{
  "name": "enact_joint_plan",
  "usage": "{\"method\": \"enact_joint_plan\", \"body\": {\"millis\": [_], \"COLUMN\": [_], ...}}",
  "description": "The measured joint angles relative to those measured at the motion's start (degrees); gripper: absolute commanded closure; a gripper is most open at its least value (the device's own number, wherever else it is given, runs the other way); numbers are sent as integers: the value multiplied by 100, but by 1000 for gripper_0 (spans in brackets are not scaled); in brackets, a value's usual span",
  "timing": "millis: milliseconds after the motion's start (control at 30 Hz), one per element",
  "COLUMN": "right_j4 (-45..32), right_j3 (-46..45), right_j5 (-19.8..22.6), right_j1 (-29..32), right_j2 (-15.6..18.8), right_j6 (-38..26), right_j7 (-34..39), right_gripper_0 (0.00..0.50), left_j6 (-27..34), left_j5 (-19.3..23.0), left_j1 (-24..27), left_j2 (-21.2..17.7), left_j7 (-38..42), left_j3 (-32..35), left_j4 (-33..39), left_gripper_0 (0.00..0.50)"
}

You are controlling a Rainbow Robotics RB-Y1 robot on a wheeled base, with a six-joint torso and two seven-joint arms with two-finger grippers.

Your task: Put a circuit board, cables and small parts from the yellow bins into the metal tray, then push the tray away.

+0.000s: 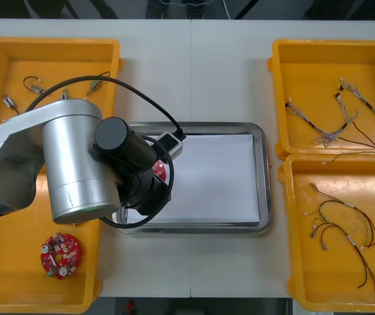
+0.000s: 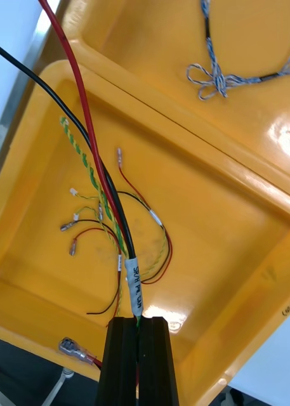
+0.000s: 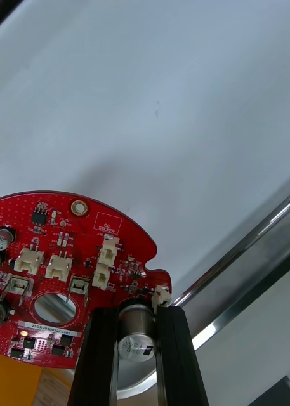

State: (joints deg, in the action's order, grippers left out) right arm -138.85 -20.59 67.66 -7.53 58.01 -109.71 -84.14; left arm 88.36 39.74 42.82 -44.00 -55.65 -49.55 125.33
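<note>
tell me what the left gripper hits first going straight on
Probably the white floor of the metal tray: the left gripper, shut on the red circuit board, points at it, and the board's far edge would likely touch first. The right gripper holds a cable over a yellow bin.

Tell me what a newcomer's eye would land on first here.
First the big silver left arm reaching across the metal tray's left end, its left gripper shut on a round red circuit board over the white inside. Next, the yellow bins at both sides, loose cables strewn in the right pair. The right gripper hangs over the near right bin, red and black cables running out from between its fingers.
</note>
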Motion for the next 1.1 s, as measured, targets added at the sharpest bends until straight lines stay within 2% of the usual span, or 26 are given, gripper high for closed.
{"method": "enact_joint_plan", "body": {"millis": [200, 667, 700, 767, 867, 1100], "right_j4": [-82, -200, -201, -201, -201, -202], "right_j3": [391, 538, 540, 545, 547, 551], "right_j5": [0, 66, 66, 67, 67, 49], "right_j1": [-322, -446, -446, -446, -446, -446], "right_j2": [16, 36, 43, 57, 68, 75], "right_j6": [-5, -6, -6, -6, -6, -6], "right_j7": [0, 0, 0, 0, 0, 0], "right_gripper_0": [500, 500, 500, 500, 500, 500], "left_j6": [-504, -874, -896, -934, -1002, -1039], "left_j5": [-254, -330, -345, -389, -452, -467], "left_j1": [0, 0, 0, 0, 0, 0], "left_j2": [8, 12, 12, 12, 12, 15], "left_j7": [500, 512, 513, 514, 519, 720], "left_j3": [-414, -763, -789, -836, -898, -933], "left_j4": [-408, -531, -532, -533, -535, -538], "left_gripper_0": [499, 494, 419, 155, 97, 20]}}
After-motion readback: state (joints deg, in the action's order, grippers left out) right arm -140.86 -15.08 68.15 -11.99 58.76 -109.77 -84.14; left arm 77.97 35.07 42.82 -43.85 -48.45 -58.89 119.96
